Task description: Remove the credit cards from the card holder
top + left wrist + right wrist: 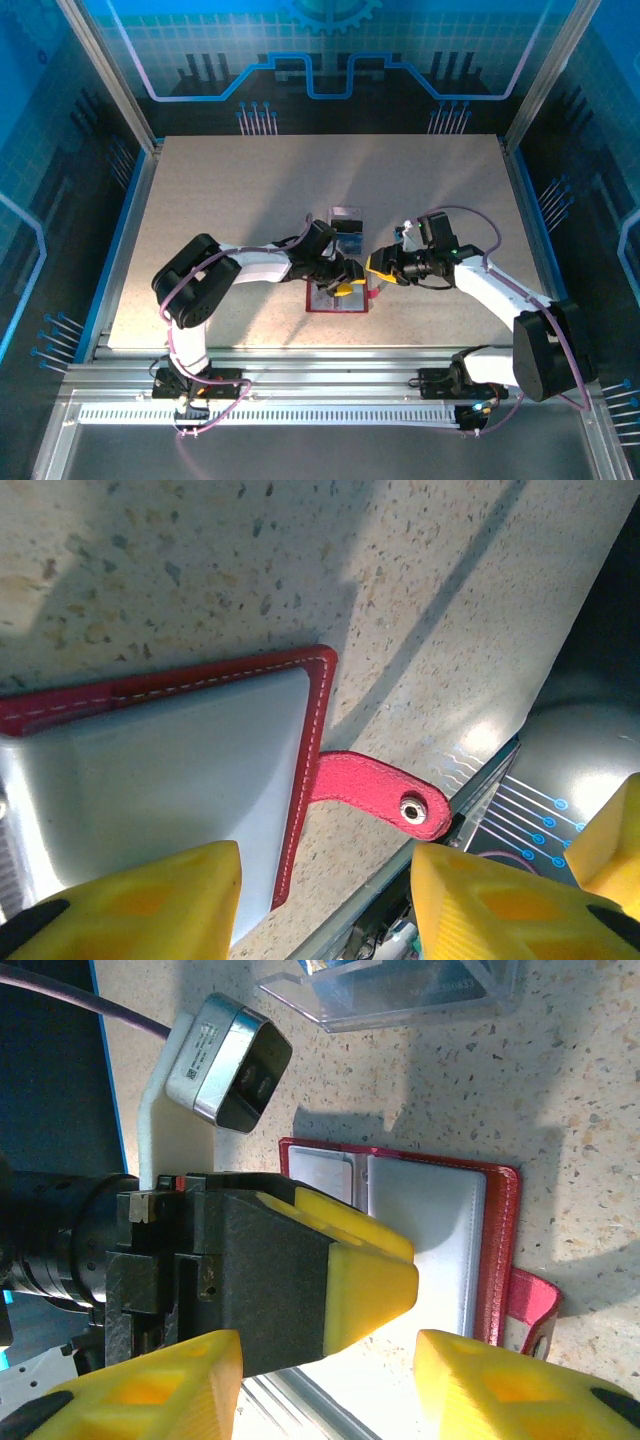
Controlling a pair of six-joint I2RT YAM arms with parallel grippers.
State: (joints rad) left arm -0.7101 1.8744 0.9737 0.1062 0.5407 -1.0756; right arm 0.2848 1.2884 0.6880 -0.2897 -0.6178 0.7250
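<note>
Yellow-fingered left tool and right tool both spread, gripping nothing; pin open red card holder flat on counter, then pinch any pocketed card squarely by its edge.

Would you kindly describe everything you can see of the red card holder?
The card holder is a red book-style wallet, leather-like with pale stitching along its edge. It lies open and flat near the middle of the speckled table. Its inner pockets look smooth and greyish white. A small red tab with a metal snap sticks out from one side over the table. The left gripper stands open above one page; whether a finger touches it cannot be told.
</note>
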